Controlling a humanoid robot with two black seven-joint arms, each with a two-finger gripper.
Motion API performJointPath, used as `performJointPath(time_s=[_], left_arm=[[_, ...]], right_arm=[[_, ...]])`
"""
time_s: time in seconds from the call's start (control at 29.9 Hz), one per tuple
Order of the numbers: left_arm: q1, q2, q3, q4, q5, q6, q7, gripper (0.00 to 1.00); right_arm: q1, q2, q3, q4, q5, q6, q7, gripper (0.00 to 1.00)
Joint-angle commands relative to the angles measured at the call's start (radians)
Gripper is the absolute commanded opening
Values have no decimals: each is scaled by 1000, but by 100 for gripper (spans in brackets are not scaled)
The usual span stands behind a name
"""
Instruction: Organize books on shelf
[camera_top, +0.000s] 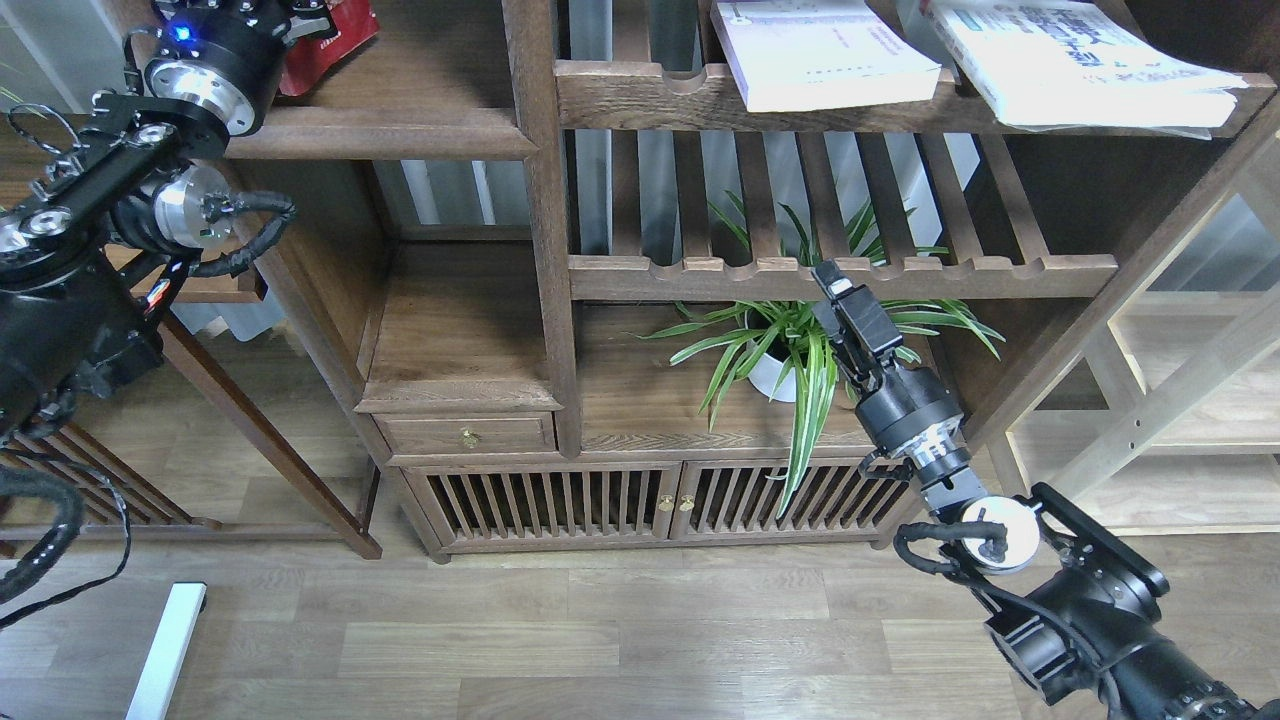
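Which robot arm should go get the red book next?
The left one, I think. The left gripper is already right by the red book on the solid shelf at the top left. The right gripper is far off, low by the potted plant.

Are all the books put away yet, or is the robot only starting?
Nearer the start. The left arm is up at the solid shelf, where the red book lies, though whether its gripper holds it is hidden. The lavender-white book and the white book with blue characters still lie on the slatted rack. The right gripper holds nothing.
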Motion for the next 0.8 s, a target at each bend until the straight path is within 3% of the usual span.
performJointPath(time_s=[0.0,0.6,0.77], left_arm=[[0,-12,-1,3,1,0,3,13],[-6,-3,62,3,1,3,3,24],[-2,-3,59,4,1,9,-20,25]], right_arm=[[0,0,0,0,0,0,0,88],[-9,-23,0,3,0,0,0,88],[-12,-23,-3,3,0,0,0,88]])
